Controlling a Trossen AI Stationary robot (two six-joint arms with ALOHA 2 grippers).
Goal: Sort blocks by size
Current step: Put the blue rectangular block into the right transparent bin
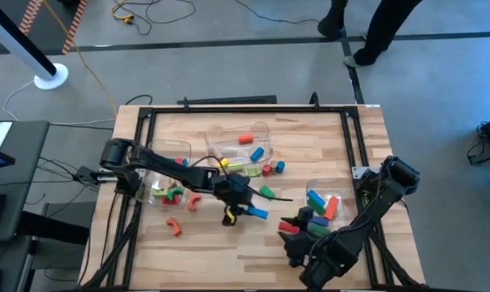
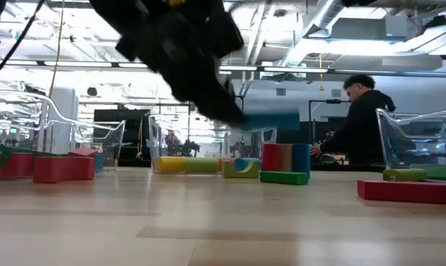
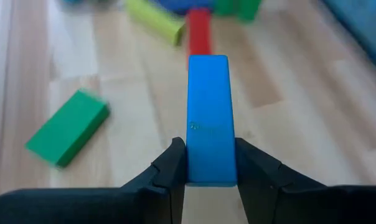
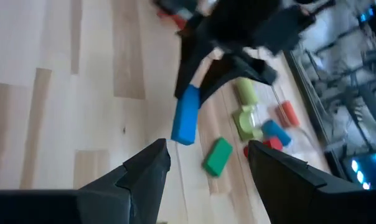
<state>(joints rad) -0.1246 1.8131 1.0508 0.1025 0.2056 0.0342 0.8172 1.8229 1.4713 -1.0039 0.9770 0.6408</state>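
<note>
High view shows we're maybe halfway: left gripper (image 1: 247,211) pinching a blue bar (image 1: 259,213) mid-table, right gripper (image 1: 303,243) wide at 5 o'clock, several blocks (image 1: 273,169) loose.

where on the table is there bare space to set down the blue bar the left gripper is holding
The left gripper, shut on the blue bar, hangs mid-table. Bare wood lies along the near edge between the red arch and the right gripper. It is crowded around the clear bins and by the right arm's blocks.

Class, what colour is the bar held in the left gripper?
Blue bar, left gripper; clearest in the left wrist view.
</note>
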